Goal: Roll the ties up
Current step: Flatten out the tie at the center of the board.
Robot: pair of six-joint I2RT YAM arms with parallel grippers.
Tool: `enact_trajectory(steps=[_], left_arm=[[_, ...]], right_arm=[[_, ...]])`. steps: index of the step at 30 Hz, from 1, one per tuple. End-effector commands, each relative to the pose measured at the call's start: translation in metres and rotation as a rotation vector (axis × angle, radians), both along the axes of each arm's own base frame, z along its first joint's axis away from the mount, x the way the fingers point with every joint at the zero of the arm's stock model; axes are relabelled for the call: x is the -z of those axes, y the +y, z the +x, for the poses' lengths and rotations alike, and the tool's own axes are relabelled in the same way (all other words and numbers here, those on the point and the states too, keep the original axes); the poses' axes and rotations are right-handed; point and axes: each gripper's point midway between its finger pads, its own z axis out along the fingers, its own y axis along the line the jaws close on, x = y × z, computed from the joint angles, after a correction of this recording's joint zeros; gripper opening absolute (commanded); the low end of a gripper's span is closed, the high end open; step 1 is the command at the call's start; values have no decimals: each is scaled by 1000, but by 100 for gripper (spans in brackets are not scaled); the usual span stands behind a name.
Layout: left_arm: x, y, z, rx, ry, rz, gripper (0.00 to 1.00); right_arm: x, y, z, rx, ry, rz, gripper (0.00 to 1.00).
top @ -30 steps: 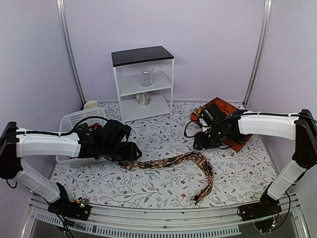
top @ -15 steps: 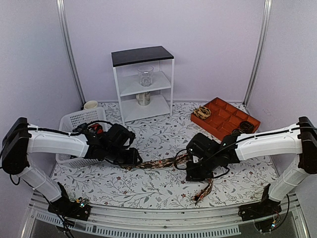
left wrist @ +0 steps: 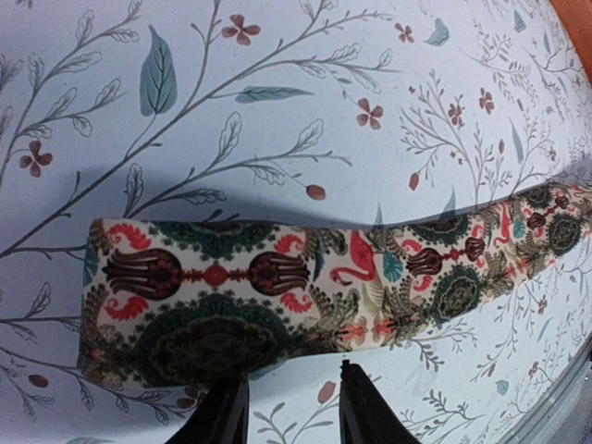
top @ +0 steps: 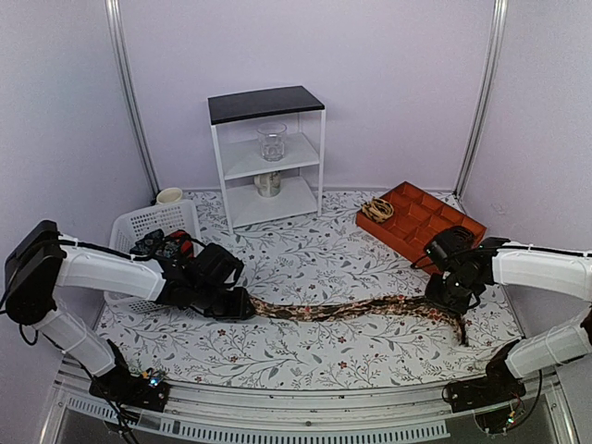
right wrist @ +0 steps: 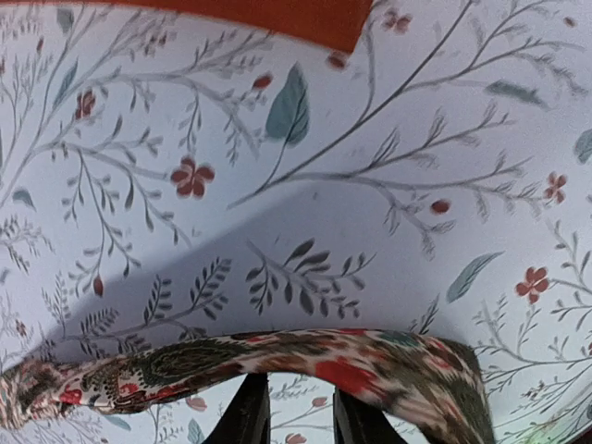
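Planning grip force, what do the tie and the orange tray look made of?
Tie: soft printed fabric, matte; it lies limp and curves. Tray: probably rigid plastic, smooth, with sharp moulded dividers.

Top cam is set high at near edge, angled down over whole desk (top: 305,356). Wrist cams are held v. close, aimed down; tie (top: 351,311) is shared by all three.

white shelf (top: 266,104), orange tray (top: 435,215), white basket (top: 148,219)
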Motion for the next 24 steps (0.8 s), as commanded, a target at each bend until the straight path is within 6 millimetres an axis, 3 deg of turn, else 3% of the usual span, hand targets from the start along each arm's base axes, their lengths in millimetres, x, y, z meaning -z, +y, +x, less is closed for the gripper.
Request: enact_trajectory(steps=[1, 4, 9, 13, 19, 24], left_arm=[[-20, -8, 1, 16, -28, -54, 34], [-34, -6, 1, 20, -58, -41, 35], [-30, 12, 0, -7, -68, 31, 34], [-31, 15, -2, 3, -54, 63, 32], [-28, 22, -17, 7, -18, 86, 30], [-17, 23, -24, 17, 11, 92, 29]], right_arm=[[-20, -40, 20, 107, -119, -124, 27], [-27, -42, 27, 108, -134, -128, 28], [-35, -11, 26, 70, -136, 65, 29], [-28, -4, 21, 123, -122, 140, 29], [-6, -45, 16, 226, -112, -25, 29], [2, -67, 29, 263, -116, -88, 29]])
